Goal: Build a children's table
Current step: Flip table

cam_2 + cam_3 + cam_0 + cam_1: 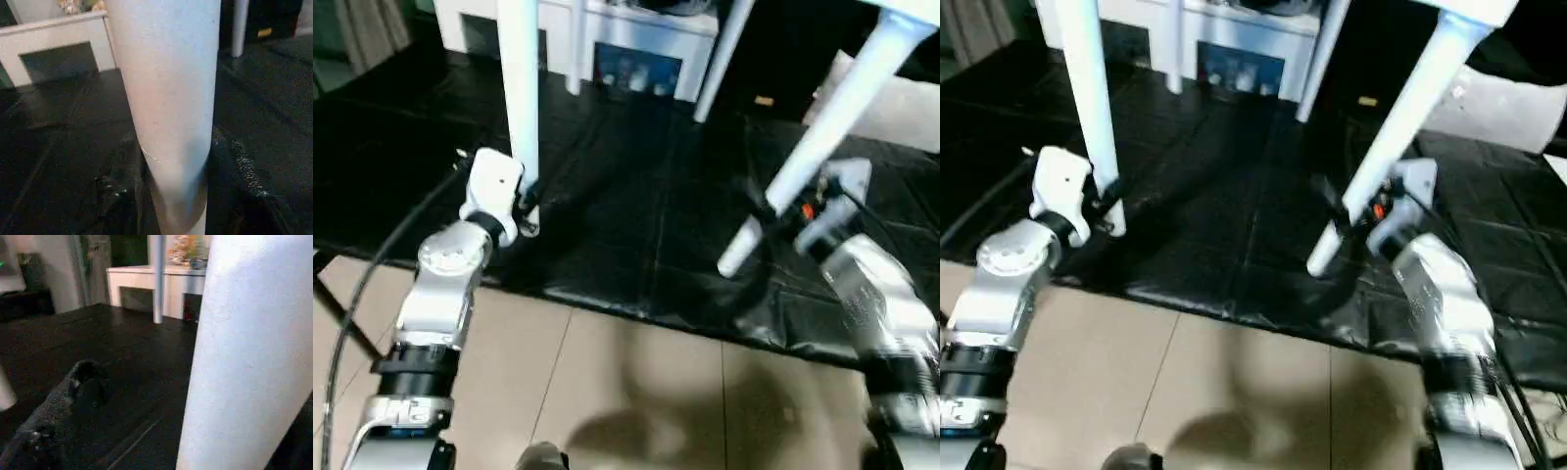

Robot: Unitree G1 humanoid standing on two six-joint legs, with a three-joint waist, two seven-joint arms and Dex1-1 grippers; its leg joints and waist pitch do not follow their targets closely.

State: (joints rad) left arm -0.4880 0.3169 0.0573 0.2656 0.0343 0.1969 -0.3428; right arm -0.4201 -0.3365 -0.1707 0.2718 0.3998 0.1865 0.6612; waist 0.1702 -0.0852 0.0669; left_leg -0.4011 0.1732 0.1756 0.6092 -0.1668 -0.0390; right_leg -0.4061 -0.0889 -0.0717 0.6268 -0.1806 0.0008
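Note:
The children's table stands over a black mat, its tabletop corner (906,12) just showing at the upper right. One white leg (521,98) hangs upright on the left. My left gripper (529,208) is shut on its lower end, and that leg (166,98) looms close in the left wrist view. A second leg (822,137), on the right, slants down to the left. My right gripper (769,220) stands open around it near its tip; one black finger (54,406) stays apart from the leg (244,357). A third leg (724,59) slants at the back.
A black mat (636,215) covers the floor under the legs, with beige tiles (636,392) nearer me. A white cabinet (646,44) stands at the back. A black cable (382,264) runs along my left arm. A pale object (911,108) lies at the far right.

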